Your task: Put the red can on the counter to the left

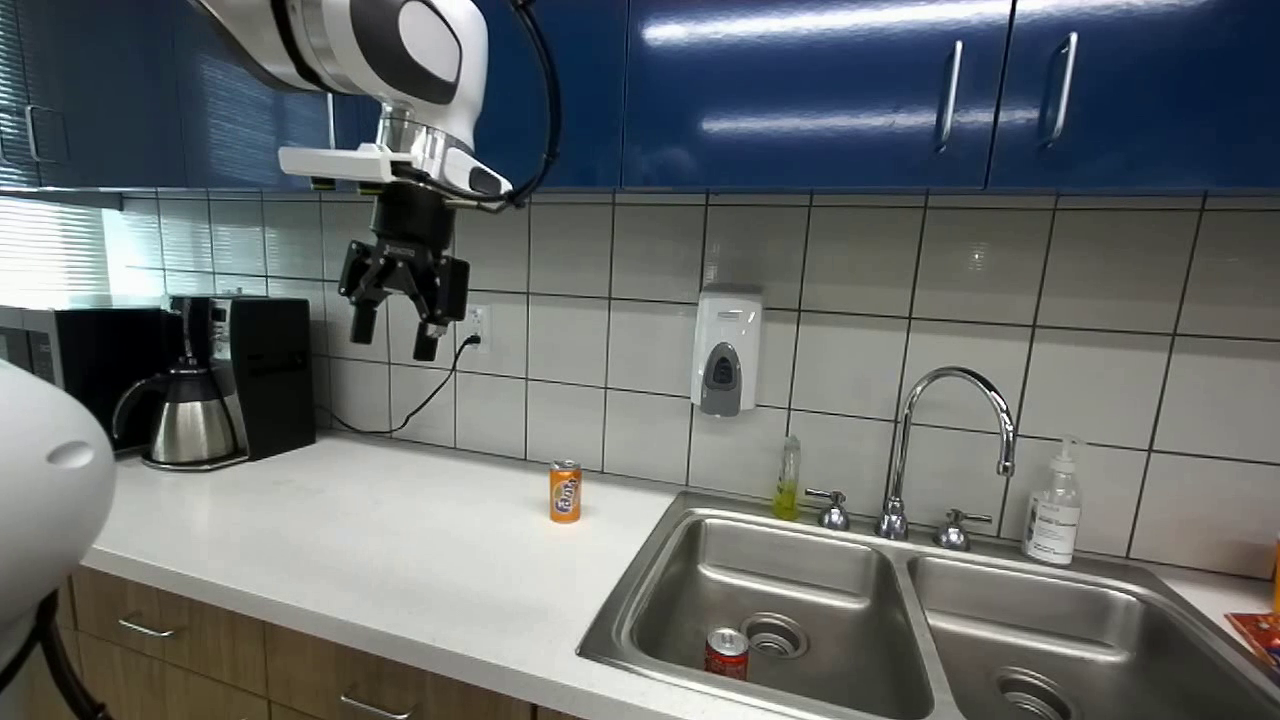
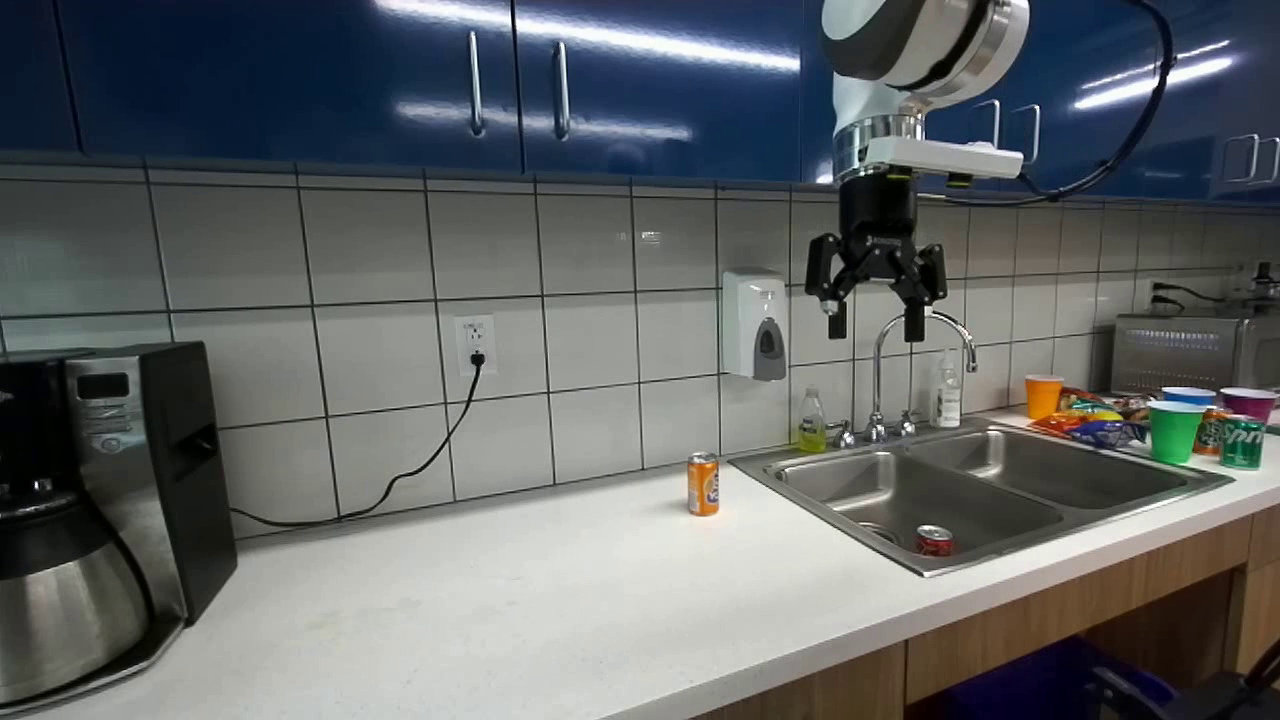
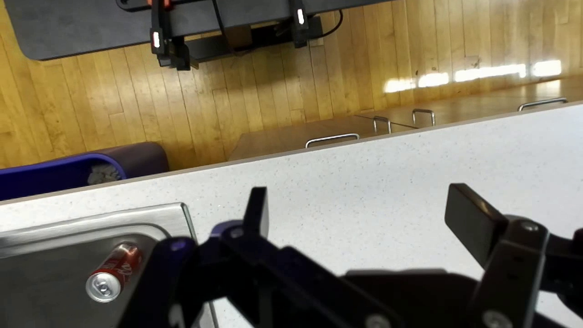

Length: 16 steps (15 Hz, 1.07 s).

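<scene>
Inside the steel sink point(image 1: 830, 630) stands a cylindrical, silver-topped red can point(image 1: 727, 656).

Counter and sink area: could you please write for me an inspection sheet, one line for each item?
Surface: white counter, steel sink set in.
Job's things: red can upright in sink, not yet on counter.
Clutter: Fanta can beside sink; past sink, cups, snack bags, Sprite can.
Pincer: open, above counter, holding nothing.
Cables: cord plugged into outlet, runs toward coffee maker; arm cable hangs in a loop.
Surroundings: blue cabinets, tiles, soap dispenser.
</scene>
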### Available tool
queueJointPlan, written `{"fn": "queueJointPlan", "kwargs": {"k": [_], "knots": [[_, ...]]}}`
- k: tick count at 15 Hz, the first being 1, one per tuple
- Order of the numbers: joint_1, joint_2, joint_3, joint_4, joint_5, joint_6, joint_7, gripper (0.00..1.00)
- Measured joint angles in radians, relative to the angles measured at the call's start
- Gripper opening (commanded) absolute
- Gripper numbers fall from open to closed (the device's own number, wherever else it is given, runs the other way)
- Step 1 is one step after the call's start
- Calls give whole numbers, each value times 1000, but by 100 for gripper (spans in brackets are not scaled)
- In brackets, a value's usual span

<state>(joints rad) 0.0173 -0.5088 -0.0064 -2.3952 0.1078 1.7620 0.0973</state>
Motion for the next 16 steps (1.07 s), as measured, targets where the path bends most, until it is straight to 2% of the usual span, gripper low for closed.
{"fn": "queueJointPlan", "kwargs": {"k": [6,16], "knots": [[-34,64,-50,-9,-38,70,-16,100],[-83,144,-114,-92,-77,232,-45,100]]}}
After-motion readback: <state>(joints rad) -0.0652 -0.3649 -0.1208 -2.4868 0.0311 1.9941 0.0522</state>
